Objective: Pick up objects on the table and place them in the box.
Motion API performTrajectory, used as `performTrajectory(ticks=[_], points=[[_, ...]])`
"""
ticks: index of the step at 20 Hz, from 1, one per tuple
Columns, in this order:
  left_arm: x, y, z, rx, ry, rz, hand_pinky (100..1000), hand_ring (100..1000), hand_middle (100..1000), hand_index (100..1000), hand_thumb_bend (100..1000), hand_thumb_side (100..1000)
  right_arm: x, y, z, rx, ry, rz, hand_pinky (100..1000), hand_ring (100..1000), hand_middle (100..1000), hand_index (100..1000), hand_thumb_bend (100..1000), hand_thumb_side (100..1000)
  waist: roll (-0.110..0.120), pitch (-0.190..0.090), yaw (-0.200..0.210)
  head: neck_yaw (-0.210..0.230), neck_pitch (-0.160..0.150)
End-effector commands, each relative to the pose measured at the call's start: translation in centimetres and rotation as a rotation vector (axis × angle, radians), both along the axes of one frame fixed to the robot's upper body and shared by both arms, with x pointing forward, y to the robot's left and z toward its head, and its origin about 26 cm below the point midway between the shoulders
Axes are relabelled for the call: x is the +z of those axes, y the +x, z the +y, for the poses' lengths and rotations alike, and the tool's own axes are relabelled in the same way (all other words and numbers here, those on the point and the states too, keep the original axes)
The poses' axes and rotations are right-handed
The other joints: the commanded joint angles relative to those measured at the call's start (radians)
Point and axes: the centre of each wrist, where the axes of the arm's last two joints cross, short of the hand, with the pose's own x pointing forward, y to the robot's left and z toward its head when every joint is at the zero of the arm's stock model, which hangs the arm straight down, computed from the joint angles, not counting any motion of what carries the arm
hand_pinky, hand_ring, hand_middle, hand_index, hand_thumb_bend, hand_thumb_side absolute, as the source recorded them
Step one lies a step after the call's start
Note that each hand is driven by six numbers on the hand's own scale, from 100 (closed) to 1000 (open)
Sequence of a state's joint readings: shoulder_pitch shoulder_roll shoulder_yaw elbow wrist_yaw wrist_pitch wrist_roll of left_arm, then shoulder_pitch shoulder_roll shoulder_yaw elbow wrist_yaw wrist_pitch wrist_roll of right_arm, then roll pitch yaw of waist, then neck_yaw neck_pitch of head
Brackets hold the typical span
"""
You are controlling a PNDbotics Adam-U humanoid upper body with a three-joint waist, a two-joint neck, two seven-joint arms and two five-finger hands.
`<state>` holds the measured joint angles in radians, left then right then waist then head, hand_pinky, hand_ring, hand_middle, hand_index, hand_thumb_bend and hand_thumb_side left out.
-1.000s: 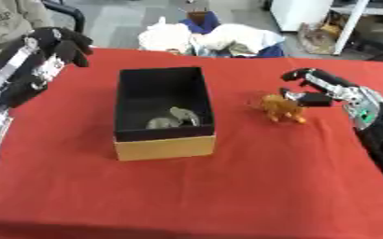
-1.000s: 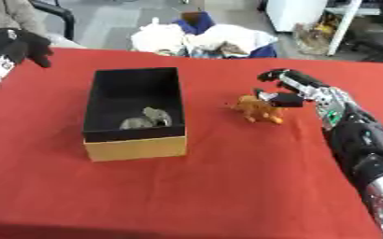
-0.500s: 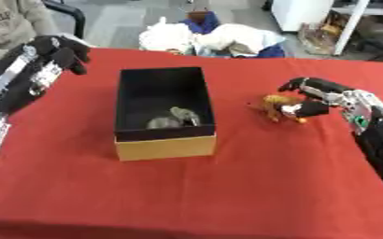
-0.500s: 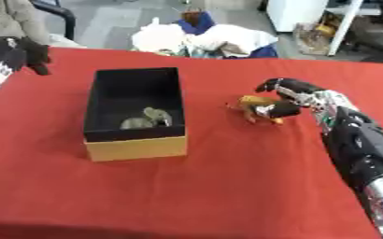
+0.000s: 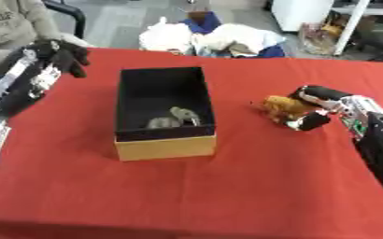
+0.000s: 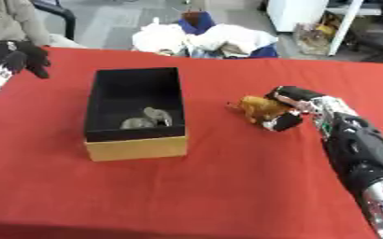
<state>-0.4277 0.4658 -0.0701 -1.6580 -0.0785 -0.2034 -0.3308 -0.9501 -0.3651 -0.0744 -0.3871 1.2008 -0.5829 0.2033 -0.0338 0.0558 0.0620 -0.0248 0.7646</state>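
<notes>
One toy [image 6: 258, 108], small and orange-brown, sits on the red table [image 5: 227, 186] just right of the box [image 5: 164, 112], apart from it. The right hand [image 6: 291, 108] comes in from the right with its fingers and thumb curled round the toy's right end. A grey thing [image 5: 173, 118] lies in the box. The left hand [image 5: 57, 55] hangs at the far left, well apart from the box, its fingers curled and holding nothing.

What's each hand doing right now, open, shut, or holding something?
Left hand: fingers curled, holding nothing, at the table's far left.
Right hand: shut on the orange toy animal.
</notes>
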Motion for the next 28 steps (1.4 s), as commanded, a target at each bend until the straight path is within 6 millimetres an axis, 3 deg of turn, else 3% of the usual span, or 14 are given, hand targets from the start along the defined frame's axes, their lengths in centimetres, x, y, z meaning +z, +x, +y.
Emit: performTrajectory(ticks=[1,2,3,4,10,17,22,28], points=[[0.8,-0.1,0.5,0.011,0.008,-0.020,600,564,595,759,182,879,2.5,0.7,-0.7,-0.015,0.025,-0.072,657,526,447,599,100,185,0.000,-0.016,0.001,0.000,-0.003],[0.7,-0.1,0.5,0.012,0.009,-0.017,601,564,596,759,182,882,3.0,0.9,-0.6,-0.014,0.035,-0.086,651,513,429,581,100,134,0.000,-0.016,0.001,0.000,-0.003],[0.7,-0.1,0.5,0.013,0.011,-0.015,601,564,596,759,182,882,3.4,1.0,-0.6,-0.013,0.044,-0.098,649,509,423,572,100,273,0.000,-0.017,0.000,0.000,-0.004],[0.6,-0.1,0.6,0.013,0.012,-0.013,601,564,596,760,183,882,4.1,1.2,-0.4,-0.008,0.054,-0.114,647,507,415,568,100,100,-0.001,-0.017,0.000,0.001,-0.004],[0.4,-0.2,0.7,0.017,0.011,-0.006,601,564,596,760,182,881,8.3,2.7,1.7,0.065,0.102,-0.196,643,500,401,558,100,100,-0.002,-0.023,0.000,0.001,-0.002],[0.5,-0.4,0.5,0.007,-0.003,-0.012,601,563,594,760,182,863,12.9,4.1,7.0,0.200,0.149,-0.273,643,499,399,556,100,100,-0.005,-0.034,0.011,-0.005,0.001],[1.3,-0.7,-0.1,-0.024,-0.026,-0.040,601,562,593,759,181,844,14.1,4.5,11.6,0.283,0.160,-0.284,645,502,400,558,100,100,-0.002,-0.034,0.030,-0.014,-0.003],[2.1,-1.2,-0.7,-0.056,-0.061,-0.070,597,555,588,758,184,825,13.3,4.3,16.6,0.355,0.160,-0.251,647,504,404,563,100,100,0.004,-0.026,0.064,-0.032,-0.010]])
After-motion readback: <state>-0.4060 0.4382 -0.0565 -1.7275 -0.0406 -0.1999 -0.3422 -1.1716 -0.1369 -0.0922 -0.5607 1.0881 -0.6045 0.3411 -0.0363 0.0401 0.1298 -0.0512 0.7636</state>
